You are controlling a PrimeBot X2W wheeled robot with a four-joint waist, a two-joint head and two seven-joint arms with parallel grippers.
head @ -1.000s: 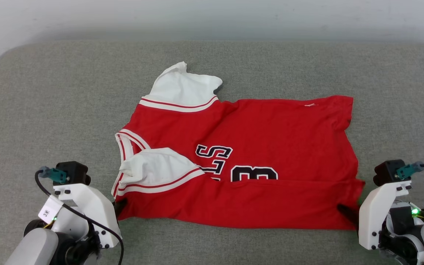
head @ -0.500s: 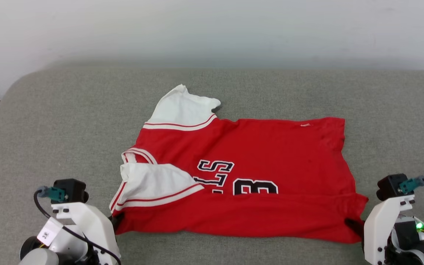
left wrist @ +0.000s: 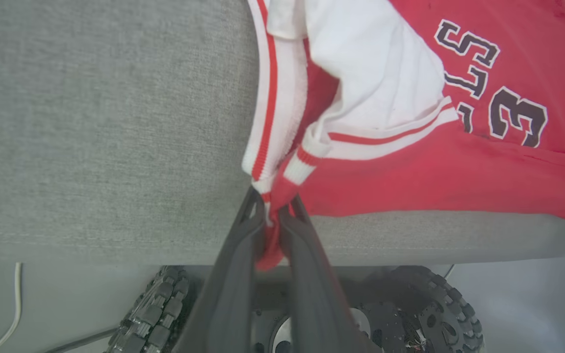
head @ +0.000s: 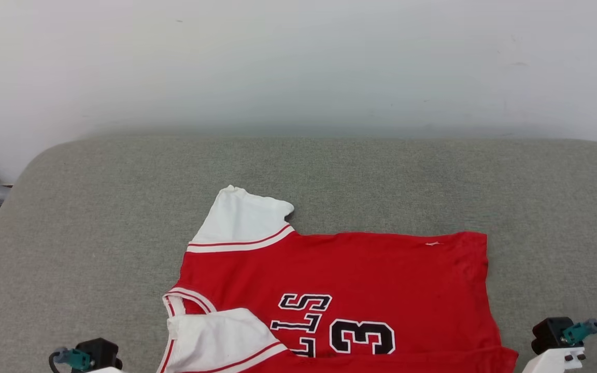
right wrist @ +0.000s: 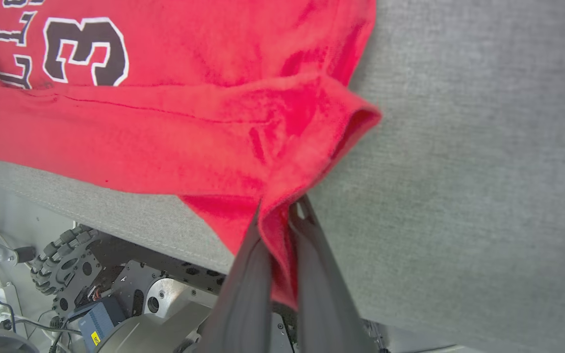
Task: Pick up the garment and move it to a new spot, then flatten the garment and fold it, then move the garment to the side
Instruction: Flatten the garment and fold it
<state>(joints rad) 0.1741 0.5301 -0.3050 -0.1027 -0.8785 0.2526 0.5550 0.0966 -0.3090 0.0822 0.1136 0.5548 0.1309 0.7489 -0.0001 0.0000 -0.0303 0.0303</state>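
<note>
Garment (head: 360, 280) lies flat on the near half of the grey padded desk (head: 96, 233). The left claw (left wrist: 272, 215) pinches its striped near-left corner and the right claw (right wrist: 280, 215) its red near-right corner. Both bites look shallow, so an uneven pull could slip a corner free or bunch the fold.

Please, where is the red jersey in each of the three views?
Head view: red jersey at bottom centre.
Left wrist view: upper right, striped edge pinched in the left tool.
Right wrist view: upper left, corner pinched in the right tool.
Shared landmark: the black "3".
</note>
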